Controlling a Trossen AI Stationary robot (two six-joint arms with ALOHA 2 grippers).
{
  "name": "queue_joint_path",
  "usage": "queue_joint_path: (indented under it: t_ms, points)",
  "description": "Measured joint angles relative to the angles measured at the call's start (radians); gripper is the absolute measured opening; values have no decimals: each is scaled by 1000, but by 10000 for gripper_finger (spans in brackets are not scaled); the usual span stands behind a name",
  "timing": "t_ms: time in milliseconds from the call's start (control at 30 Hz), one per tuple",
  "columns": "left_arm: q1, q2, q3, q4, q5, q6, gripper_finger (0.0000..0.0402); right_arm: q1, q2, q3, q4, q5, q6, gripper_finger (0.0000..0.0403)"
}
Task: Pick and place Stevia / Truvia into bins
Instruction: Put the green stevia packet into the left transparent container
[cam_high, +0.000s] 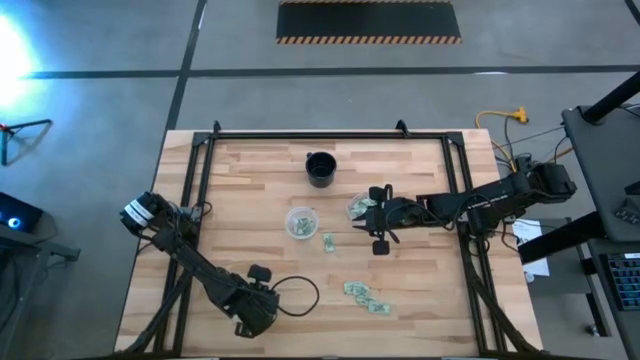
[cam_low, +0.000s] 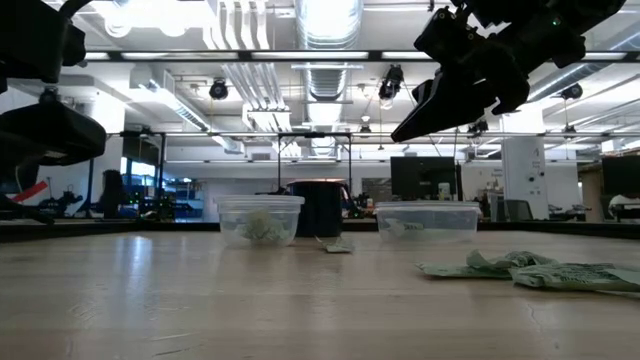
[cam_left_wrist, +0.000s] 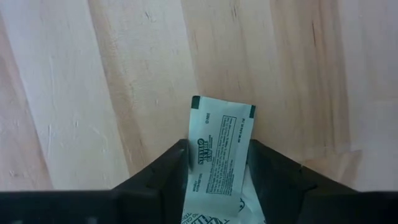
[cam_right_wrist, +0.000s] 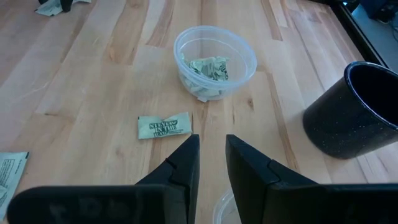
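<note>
I have a Stevia packet (cam_left_wrist: 219, 152) sitting between the fingers of my left claw (cam_left_wrist: 217, 163), jaws narrowed against its edges though I can't swear the grip is firm; it is down by the desk's near edge, left of centre. More packets (cam_high: 366, 295) lie loose near that edge. The two clear bins (cam_high: 301, 222) sit mid-desk, already holding some. My right claw (cam_right_wrist: 211, 163), fingers slightly apart and empty, hovers over the second bin (cam_high: 360, 207).
</note>
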Motion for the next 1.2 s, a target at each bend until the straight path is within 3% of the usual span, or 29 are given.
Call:
queue_joint_path:
  t_ms: [1200]
  points:
    - [-2,-39,13,-2,-80,-3,143,0,0,0,4,0,-11,68]
